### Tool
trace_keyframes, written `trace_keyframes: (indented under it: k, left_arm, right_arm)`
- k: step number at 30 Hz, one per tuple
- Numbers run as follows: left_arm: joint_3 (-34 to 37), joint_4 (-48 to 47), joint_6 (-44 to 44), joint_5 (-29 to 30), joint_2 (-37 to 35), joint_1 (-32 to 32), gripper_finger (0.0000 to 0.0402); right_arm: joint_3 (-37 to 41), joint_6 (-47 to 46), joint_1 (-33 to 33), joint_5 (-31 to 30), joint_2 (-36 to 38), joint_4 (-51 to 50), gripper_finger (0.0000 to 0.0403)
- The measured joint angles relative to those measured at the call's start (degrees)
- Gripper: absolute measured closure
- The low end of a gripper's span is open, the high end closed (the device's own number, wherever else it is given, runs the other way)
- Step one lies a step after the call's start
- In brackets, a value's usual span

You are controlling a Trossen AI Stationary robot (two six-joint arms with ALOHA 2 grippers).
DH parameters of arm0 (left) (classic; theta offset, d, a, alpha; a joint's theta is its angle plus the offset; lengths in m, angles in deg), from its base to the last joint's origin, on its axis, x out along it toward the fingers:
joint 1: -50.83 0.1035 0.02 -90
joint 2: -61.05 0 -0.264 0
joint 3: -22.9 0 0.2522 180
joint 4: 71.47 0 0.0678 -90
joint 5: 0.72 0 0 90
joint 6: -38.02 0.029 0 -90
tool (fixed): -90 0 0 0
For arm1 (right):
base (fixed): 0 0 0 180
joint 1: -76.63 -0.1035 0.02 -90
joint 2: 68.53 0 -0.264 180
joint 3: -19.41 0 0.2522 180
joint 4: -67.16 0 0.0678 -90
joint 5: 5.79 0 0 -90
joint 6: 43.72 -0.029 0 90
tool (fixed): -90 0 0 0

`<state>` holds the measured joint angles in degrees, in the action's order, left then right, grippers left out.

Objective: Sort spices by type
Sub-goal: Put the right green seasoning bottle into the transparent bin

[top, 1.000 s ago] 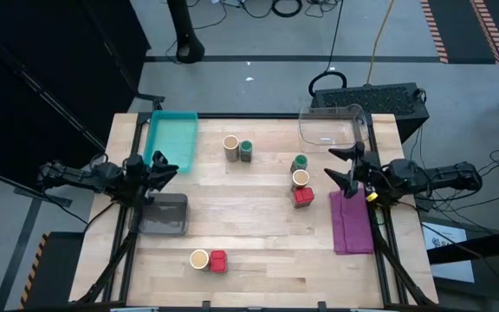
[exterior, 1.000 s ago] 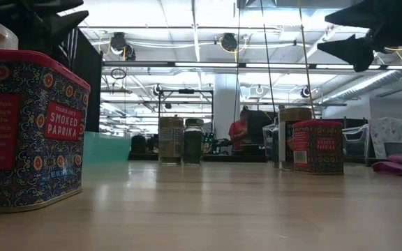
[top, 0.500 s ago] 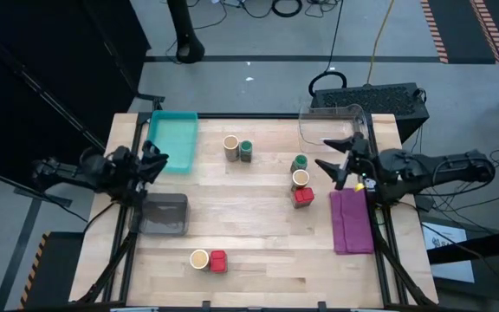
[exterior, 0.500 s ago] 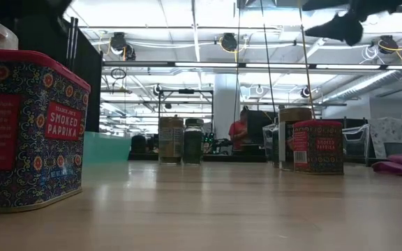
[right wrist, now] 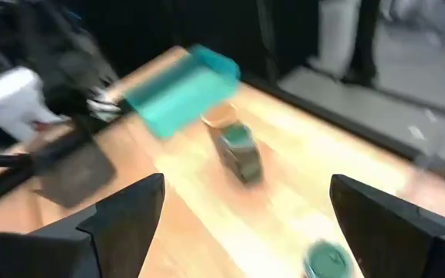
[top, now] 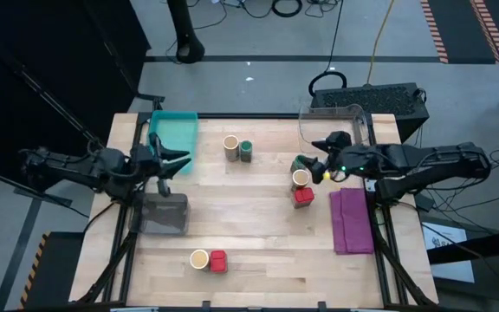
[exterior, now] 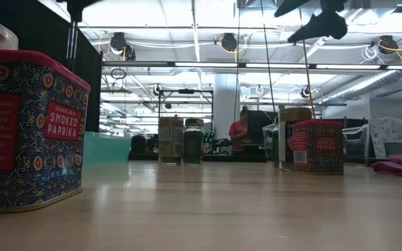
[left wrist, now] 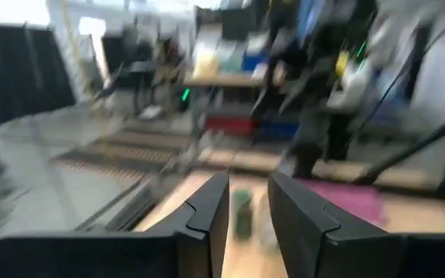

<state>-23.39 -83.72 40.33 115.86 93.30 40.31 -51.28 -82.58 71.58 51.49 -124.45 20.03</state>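
Green-lidded jar [top: 299,162] stands upright at the head of a short column, a tan jar [top: 301,178] touching it and a red tin [top: 303,196] beyond that, all just beside the purple cloth [top: 352,220]. Hanging above this jar, on the cloth's side of it, is the right pincer [top: 319,158], spread wide and empty, plainly the nearer one. Far across the table [top: 258,234], by the teal tray [top: 173,139], the left pincer [top: 173,162] waits, narrowly parted around nothing.

Both wrist views motion-blurred. Near paprika tin [exterior: 26,129] cut off at the low view's left edge. Green-lidded jar [top: 300,162] partly hidden under right gripper [top: 317,156].
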Motion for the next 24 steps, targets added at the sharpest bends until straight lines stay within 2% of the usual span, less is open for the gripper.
trace_keyframes:
  k: [5,9,12,19,24]
  left_arm:
    - [-3.7,-9.7,0.3,1.3,1.9,0.7,0.0304]
    - [-4.2,-10.0,2.8,2.7,2.3,2.3,0.0304]
    - [-4.2,-10.0,5.3,5.0,2.3,3.9,0.0304]
    - [-4.2,-9.5,9.0,12.5,2.2,7.3,0.0304]
    - [-4.2,-9.2,10.1,13.4,2.2,9.4,0.0304]
  right_arm:
    - [-8.9,-10.6,1.8,2.3,-5.9,-18.1,0.0051]
    - [-14.2,-21.8,2.8,8.6,-9.9,-31.1,0.0051]
    - [-15.9,-26.3,3.7,13.2,-11.4,-37.5,0.0051]
    - [-15.9,-16.7,5.5,15.5,-11.6,-36.9,0.0051]
    - [-15.9,-16.0,5.5,16.6,-11.6,-32.0,0.0051]
